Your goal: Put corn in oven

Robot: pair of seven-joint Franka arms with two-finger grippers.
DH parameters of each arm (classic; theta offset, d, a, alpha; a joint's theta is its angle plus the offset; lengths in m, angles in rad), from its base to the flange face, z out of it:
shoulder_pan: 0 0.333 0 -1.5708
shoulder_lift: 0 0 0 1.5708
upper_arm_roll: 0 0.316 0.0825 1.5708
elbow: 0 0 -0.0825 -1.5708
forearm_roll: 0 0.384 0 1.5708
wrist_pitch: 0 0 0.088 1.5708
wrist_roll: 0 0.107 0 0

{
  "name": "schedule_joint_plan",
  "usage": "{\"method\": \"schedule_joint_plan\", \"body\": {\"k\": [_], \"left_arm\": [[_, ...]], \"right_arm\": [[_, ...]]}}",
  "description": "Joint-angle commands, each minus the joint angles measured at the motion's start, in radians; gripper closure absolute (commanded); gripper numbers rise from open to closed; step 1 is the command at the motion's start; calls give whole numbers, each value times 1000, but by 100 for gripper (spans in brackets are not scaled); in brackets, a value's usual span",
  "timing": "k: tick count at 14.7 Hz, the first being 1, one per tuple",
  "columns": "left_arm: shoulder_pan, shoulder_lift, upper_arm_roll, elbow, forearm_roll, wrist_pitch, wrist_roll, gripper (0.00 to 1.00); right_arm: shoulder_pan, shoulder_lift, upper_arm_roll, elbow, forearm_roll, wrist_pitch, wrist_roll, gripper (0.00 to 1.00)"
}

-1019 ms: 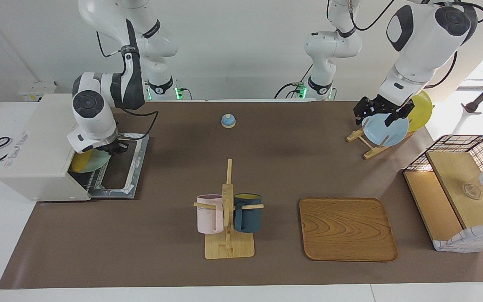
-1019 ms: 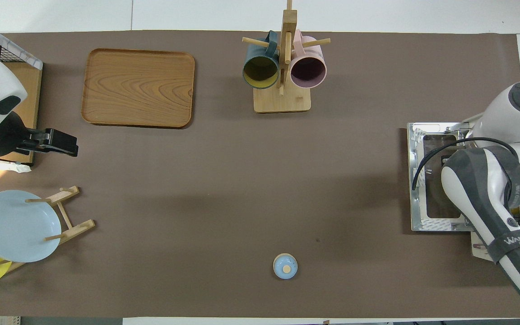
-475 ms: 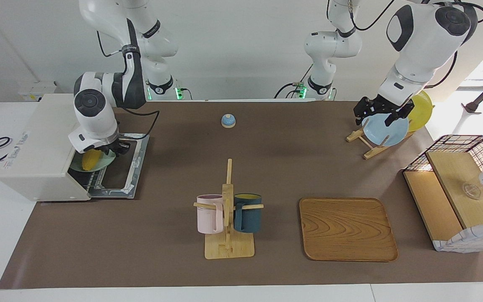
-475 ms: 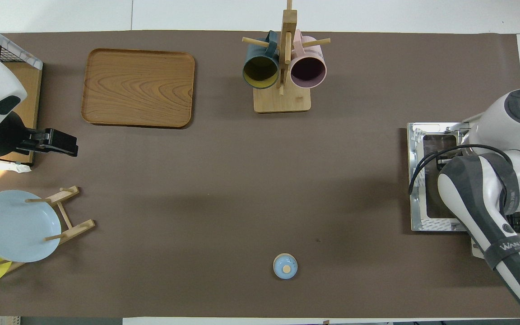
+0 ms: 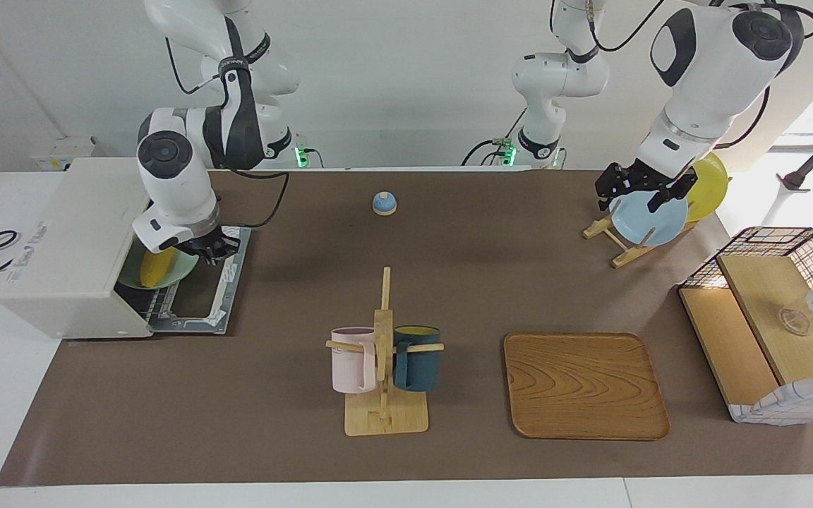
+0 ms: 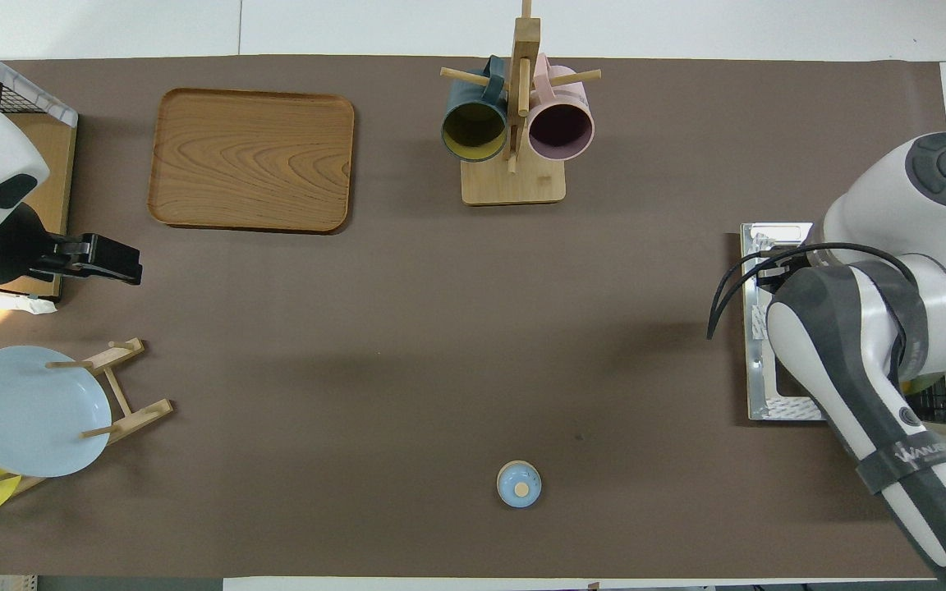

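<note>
The yellow corn lies on a pale green plate that rests on the wire rack in the mouth of the cream-white oven. The oven's door is open and lies flat on the table; it also shows in the overhead view. My right gripper is over the open door, just beside the plate's rim and apart from the corn, nearly closed and empty. My left gripper waits, open and empty, over the plate rack at the left arm's end. In the overhead view my right arm hides the corn.
A mug rack holds a pink and a dark blue mug at mid-table. A wooden tray lies beside it. A small blue knob sits near the robots. The plate rack holds a blue plate and a yellow plate. A wire-and-wood basket stands nearby.
My right gripper has drawn back from the oven's mouth toward the middle of the table. The plate with the corn has stayed on the rack. The left arm has not moved.
</note>
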Motion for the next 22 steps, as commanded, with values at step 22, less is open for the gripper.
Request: {"method": "schedule_joint_plan", "body": {"k": [22], "left_arm": [[1, -26, 0, -24, 21, 11, 2, 0]], "right_arm": [[17, 68, 0, -68, -263, 59, 91, 100]]}}
